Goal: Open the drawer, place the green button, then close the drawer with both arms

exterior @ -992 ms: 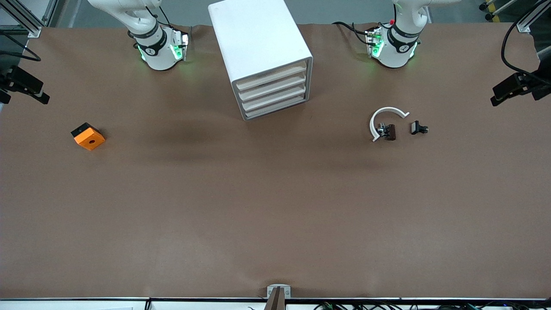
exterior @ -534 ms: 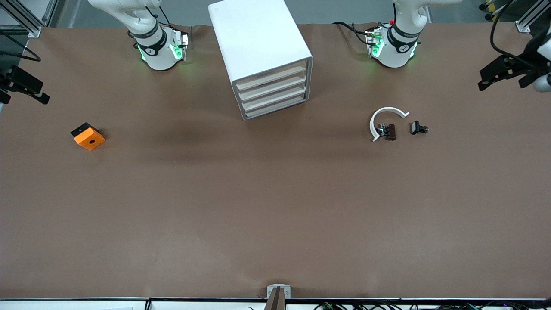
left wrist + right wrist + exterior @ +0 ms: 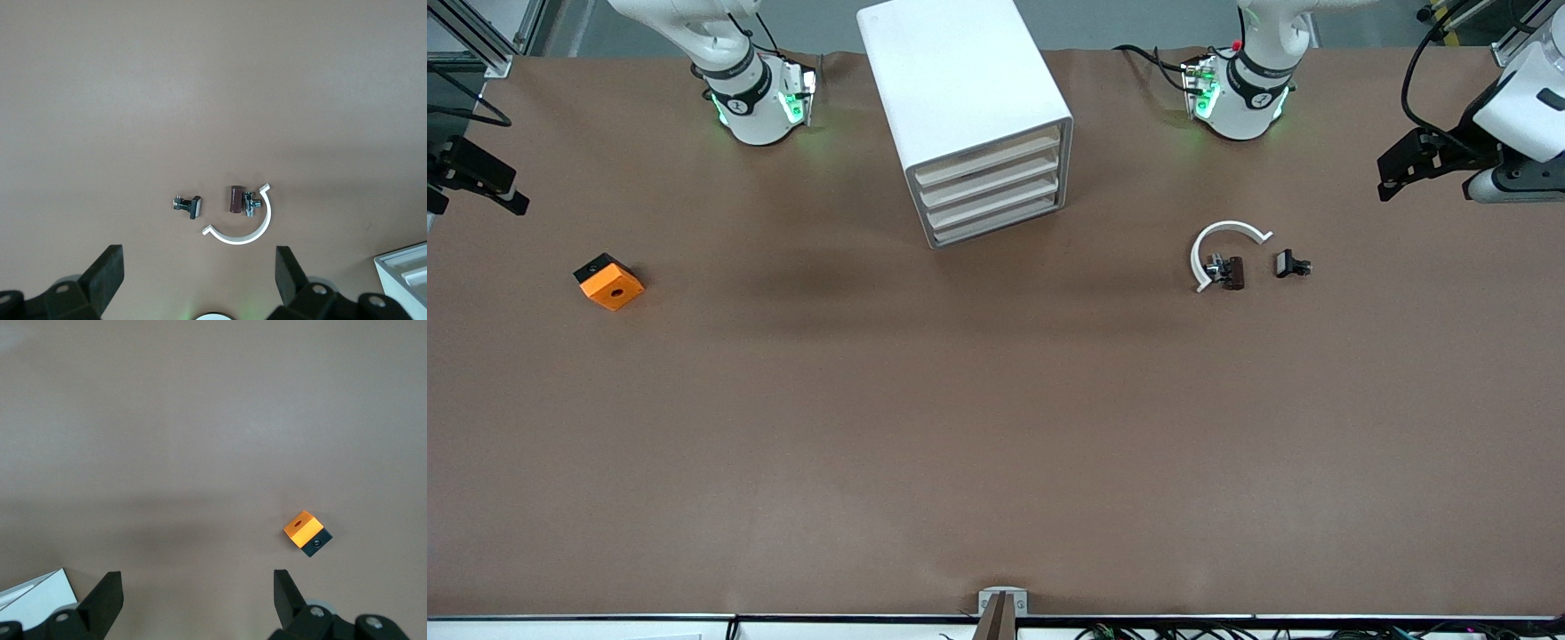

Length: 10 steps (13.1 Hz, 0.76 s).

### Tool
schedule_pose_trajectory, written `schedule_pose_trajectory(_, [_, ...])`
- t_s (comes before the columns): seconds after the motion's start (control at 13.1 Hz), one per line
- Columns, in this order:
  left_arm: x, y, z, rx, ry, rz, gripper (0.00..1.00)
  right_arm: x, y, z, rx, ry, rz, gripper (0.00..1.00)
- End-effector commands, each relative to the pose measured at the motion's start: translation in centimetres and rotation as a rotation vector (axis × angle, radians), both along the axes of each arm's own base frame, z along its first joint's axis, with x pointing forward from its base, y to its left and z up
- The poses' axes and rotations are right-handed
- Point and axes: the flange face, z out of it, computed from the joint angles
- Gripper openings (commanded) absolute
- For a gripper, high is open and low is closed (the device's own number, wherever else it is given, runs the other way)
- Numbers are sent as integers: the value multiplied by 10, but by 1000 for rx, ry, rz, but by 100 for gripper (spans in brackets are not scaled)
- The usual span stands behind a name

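Note:
The white cabinet point(image 3: 960, 80) stands between the two arm bases, and all of its drawers are shut. The drawer point(image 3: 999, 221) is the lowest cream front. No button shows in any view. My left gripper point(image 3: 1423, 178) point(image 3: 200, 257) hangs open and empty over the left arm's end of the table. In its wrist view the small parts lie ahead of it and the cabinet's corner point(image 3: 407, 267) is at the edge. My right gripper point(image 3: 476, 200) point(image 3: 198, 580) waits open and empty over the right arm's end, with the cabinet's corner point(image 3: 30, 600) at the edge of its view.
An orange block point(image 3: 610, 283) point(image 3: 305, 530) with a hole and a black base lies toward the right arm's end. A white arc point(image 3: 1218, 244) point(image 3: 243, 230), a brown-and-chrome part point(image 3: 1227, 271) point(image 3: 240, 199) and a small black clip point(image 3: 1291, 265) point(image 3: 188, 205) lie toward the left arm's end.
My left gripper has come in from the table's end toward the middle and more of its white arm shows. The right arm, the cabinet and the loose parts have not moved.

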Motion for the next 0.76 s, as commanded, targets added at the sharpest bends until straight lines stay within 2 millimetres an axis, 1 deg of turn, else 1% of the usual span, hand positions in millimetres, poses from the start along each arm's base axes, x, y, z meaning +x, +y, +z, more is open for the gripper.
schedule_pose_trajectory(0.0, [-2,4,7,-12,-18,-3,100,1,-2,5,-38,2,11,100])
schedule_pose_trajectory(0.15, [3,4,7,-19,-20,-1,100,2,-3,4,-38,4,6,100])
schedule_pose_trajectory(0.31, [9,5,13,-22,-34,10,100,2,-3,4,-38,4,6,100])
schedule_pose_trajectory(0.38, [12,5,11,-23,-31,8,100,2,-2,4,-38,4,8,100])
schedule_pose_trajectory(0.69, [12,4,11,-18,-29,2,100,2,-5,4,-36,2,2,100])
